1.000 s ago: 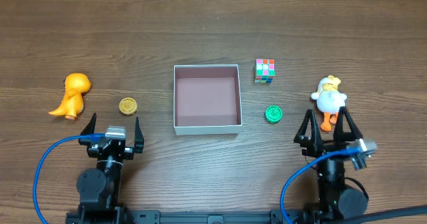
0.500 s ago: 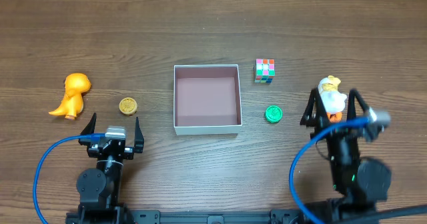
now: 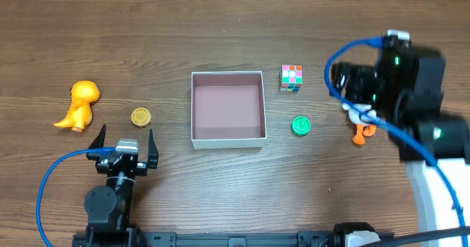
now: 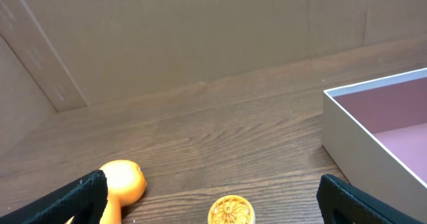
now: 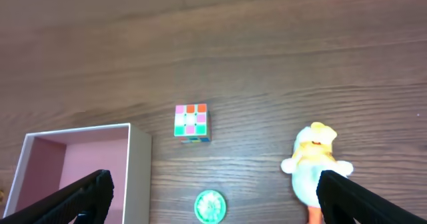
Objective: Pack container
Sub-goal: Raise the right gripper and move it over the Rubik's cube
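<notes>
No legible text, labels or numbers anywhere. Gold disc [image 4: 231,211] and green disc [image 5: 209,205]: embossed patterns, too small to read. Cube [image 5: 191,122] stickers plain.

A dark brown wood-grain counter [image 3: 220,195] fills the overhead view under soft, even light. Along the counter's far edge stands a plain tan cardboard wall [image 4: 187,31].
</notes>
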{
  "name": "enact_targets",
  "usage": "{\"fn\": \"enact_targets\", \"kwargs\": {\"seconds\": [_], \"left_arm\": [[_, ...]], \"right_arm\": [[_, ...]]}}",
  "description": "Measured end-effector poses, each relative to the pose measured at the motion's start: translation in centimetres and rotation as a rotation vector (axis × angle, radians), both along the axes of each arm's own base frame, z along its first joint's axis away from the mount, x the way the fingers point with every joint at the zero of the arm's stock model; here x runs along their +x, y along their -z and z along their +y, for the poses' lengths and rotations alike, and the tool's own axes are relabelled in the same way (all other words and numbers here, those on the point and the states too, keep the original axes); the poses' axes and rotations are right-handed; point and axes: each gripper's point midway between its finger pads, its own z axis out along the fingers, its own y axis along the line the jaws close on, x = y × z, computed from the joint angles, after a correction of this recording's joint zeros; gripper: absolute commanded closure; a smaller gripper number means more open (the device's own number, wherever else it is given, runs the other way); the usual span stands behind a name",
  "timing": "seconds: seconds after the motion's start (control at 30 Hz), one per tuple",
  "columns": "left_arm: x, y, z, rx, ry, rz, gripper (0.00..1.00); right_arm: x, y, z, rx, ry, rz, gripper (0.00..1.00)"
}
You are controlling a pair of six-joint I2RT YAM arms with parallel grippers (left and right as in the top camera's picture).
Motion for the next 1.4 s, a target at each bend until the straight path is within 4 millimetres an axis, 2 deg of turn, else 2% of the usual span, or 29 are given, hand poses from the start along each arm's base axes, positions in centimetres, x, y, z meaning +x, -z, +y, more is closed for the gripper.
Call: {"fn": "enact_targets", "kwargs": {"seconds": [0.13,0.27,0.4,0.47,0.5,0.6,0.83,1.1,1.4], "left_arm": [[0.0,0.0,0.0,0.000,0.000,0.000,0.00],[0.0,0.0,0.0,0.000,0.000,0.000,0.00],[0.0,0.0,0.0,0.000,0.000,0.000,0.00],[0.0,0.0,0.0,0.000,0.000,0.000,0.00],[0.0,0.0,0.0,0.000,0.000,0.000,0.00],[0.0,0.0,0.0,0.000,0.000,0.000,0.00],[0.0,0.0,0.0,0.000,0.000,0.000,0.00],[0.0,0.0,0.0,0.000,0.000,0.000,0.00],[0.0,0.0,0.0,0.000,0.000,0.000,0.00]], "right_arm": [[1.1,-0.6,0.1,-0.012,-0.013,0.018,0.00],[1.2,0.3,0.1,-0.018,-0.016,0.059,0.00],[1.6,3.7,0.5,-0.010,-0.044,0.195,0.00],[1.9,5.8,0.8,-0.002,-0.059,0.272,0.00],[2.4,7.6,1.1,0.008,-0.069,0.329,0.00],[3.2,9.4,1.5,0.019,-0.082,0.377,0.00],[5.0,11.7,2.3,0.033,-0.103,0.402,0.00],[5.9,13.8,5.6,0.102,-0.197,0.436,0.00],[7.9,16.3,4.6,0.081,-0.101,0.451,0.00]]}}
